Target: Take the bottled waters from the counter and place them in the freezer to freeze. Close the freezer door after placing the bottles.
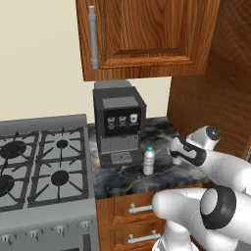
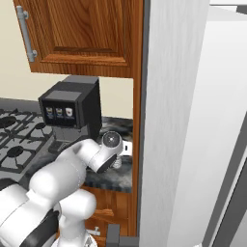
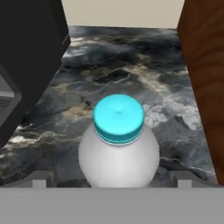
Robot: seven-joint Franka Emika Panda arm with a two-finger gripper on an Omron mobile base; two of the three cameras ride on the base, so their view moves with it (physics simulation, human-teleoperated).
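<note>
Claw: the gripper (image 3: pixel 111 180) stands with its fingers wide apart, one fingertip (image 3: pixel 40 179) on each side of a bottle, and nothing is clamped between them.
Near bottle: a water bottle (image 3: pixel 118 144) sits upright on the counter (image 3: pixel 127 74) just under the hand, its teal cap (image 3: pixel 118 117) facing the hand camera, its body between the fingertips; whether they touch it I cannot tell.
Other bottle: a second water bottle (image 1: pixel 149 161) stands upright on the counter (image 1: pixel 122 179) just in front of the coffee machine (image 1: pixel 118 122), apart from the arm's wrist (image 1: pixel 188 151).
Counter: dark marbled stone, between the gas stove (image 1: pixel 41 169) on the left and a brown wooden side panel (image 1: pixel 215 93) on the right, with wooden drawers (image 1: pixel 130 218) below.
Freezer: the tall light-grey unit (image 2: pixel 193 125) rises to the right of the wooden panel in the right base view.
Above: a wooden wall cabinet (image 1: pixel 142 37) with a silver bar handle hangs over the coffee machine.
</note>
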